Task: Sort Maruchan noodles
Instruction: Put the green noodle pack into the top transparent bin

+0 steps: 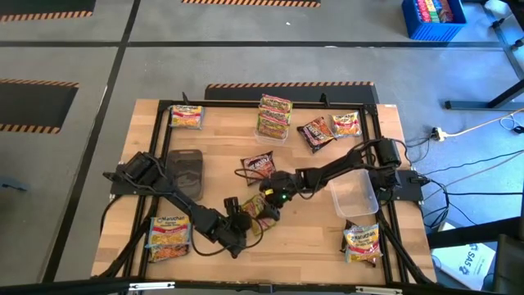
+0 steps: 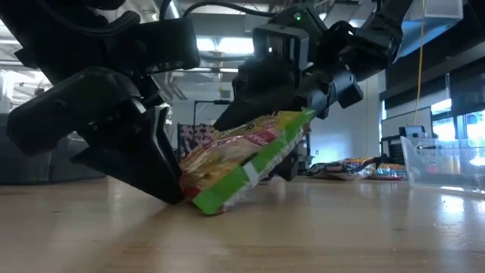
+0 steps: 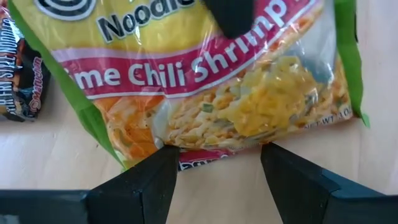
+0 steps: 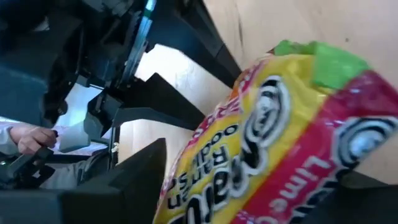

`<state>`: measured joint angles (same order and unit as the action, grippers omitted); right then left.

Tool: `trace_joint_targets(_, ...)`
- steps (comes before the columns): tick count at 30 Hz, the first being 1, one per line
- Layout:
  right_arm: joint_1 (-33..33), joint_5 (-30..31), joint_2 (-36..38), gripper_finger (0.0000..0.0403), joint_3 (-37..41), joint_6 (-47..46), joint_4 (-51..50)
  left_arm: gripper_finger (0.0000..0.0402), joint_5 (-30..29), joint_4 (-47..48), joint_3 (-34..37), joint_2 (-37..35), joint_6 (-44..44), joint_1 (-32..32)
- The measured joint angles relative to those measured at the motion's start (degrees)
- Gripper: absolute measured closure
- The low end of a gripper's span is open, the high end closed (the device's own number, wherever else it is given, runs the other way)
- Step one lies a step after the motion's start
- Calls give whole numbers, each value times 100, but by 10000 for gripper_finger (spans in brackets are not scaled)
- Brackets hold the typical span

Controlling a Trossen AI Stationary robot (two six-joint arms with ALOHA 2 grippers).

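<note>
**Two Grippers Meet on One Noodle Packet**

From above, the left gripper (image 1: 242, 223) and right gripper (image 1: 270, 199) converge on a yellow-green plastic Lime Chili Shrimp ramen packet (image 1: 255, 208) at the wooden table's (image 1: 311, 238) near centre. At table level, the packet (image 2: 242, 163) tilts, one edge down. Wrist cameras show both grippers' fingers (image 3: 134, 186) spread wide around it; a firm grip cannot be confirmed.

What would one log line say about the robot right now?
both grippers meet at yellow-green noodle packet, tilted, lower edge on table | left gripper at lower edge | right gripper at upper end
</note>
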<state>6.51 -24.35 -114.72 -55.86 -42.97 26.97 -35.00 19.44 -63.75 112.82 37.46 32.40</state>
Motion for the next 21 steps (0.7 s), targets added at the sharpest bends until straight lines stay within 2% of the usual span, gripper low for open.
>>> trace_joint_targets(4, -19, 23, 0, 213, 0, 70, -40, 175, 63, 45, 4, -35, -59, 0)
trace_joint_targets(7, -46, -171, 31, 266, 2, 126, -20, 175, 342, 200, 7, -190, -347, 26)
trace_joint_targets(11, -52, -271, 257, 313, -7, 476, -195, 175, 496, 623, 26, -518, -606, 74)
trace_joint_targets(15, -97, -220, 603, 312, 2, 873, -638, 175, 467, 1165, 22, -965, -614, 105)
trace_joint_targets(21, -240, -46, 1341, 278, 2, 1602, -1709, 175, 591, 1441, 11, -1346, -809, 79)
